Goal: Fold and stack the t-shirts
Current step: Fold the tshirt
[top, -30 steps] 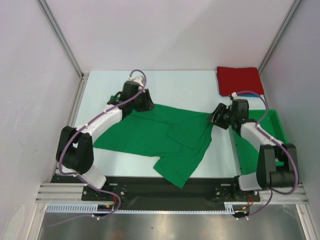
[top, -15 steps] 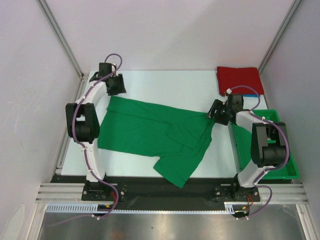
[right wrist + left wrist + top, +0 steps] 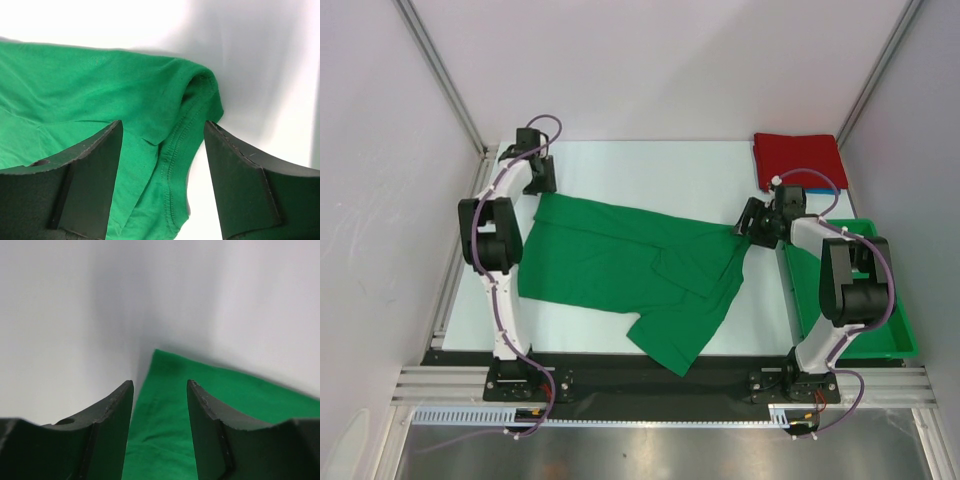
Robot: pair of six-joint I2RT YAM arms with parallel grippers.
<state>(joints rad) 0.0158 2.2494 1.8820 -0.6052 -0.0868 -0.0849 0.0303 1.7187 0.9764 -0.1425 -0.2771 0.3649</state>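
A bright green t-shirt (image 3: 620, 265) lies spread and creased across the middle of the white table. My left gripper (image 3: 541, 181) hovers open just past its far-left corner. In the left wrist view that corner of the green t-shirt (image 3: 225, 405) lies beneath the left gripper (image 3: 160, 385), unpinched. My right gripper (image 3: 746, 226) sits open at the shirt's right edge. In the right wrist view the right gripper (image 3: 163, 125) straddles a stitched hem of the green t-shirt (image 3: 100, 85) without gripping it. A folded red t-shirt (image 3: 798, 160) rests at the far right.
A rigid green bin (image 3: 880, 320) stands at the right, partly under the right arm. Grey walls and aluminium posts close in the table (image 3: 650, 170) on three sides. A black rail runs along the near edge.
The left arm swung from the shirt's top middle out to the far-left corner, and the shirt's left side lies about as flat as before. The right gripper's jaws widened at the right hem.
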